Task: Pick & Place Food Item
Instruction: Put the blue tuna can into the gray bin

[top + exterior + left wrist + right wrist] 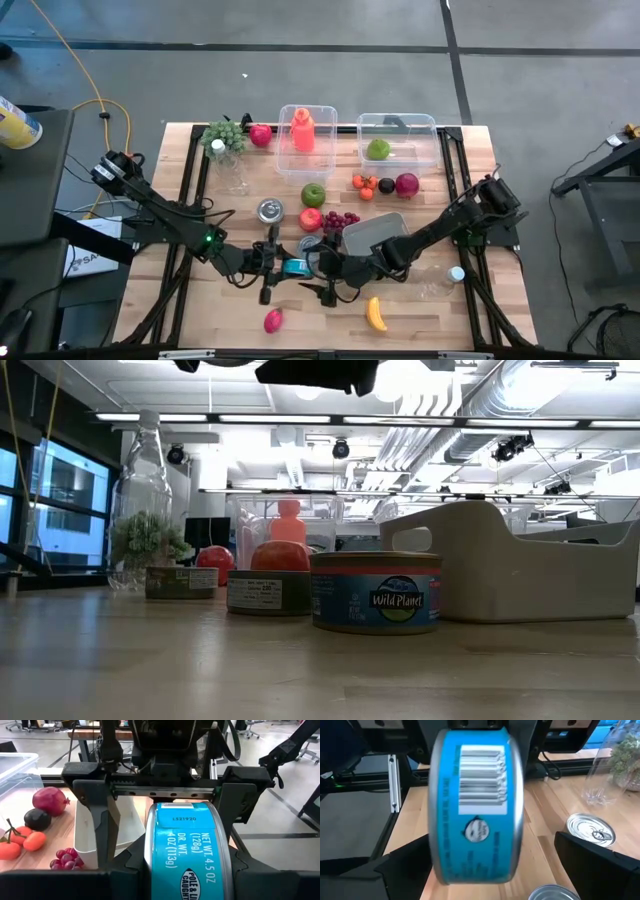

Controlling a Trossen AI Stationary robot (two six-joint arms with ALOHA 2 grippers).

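Gripping a blue can (187,851) in the left tool (283,266) at desk (200,300) centre, label "NET WT. 4.5 OZ"; right tool (322,268) spread, at three o'clock. "Wild Planet" can (376,592) on wood; bright lab behind.

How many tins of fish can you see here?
4: a held can in the left claw; on the table, a far can, middle can, near can. More may hide under arms.

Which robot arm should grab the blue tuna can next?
The right. The left tool already grips the blue can on edge in mid-air, and the right tool hangs open right in front of it, fingers either side, ready to take it.
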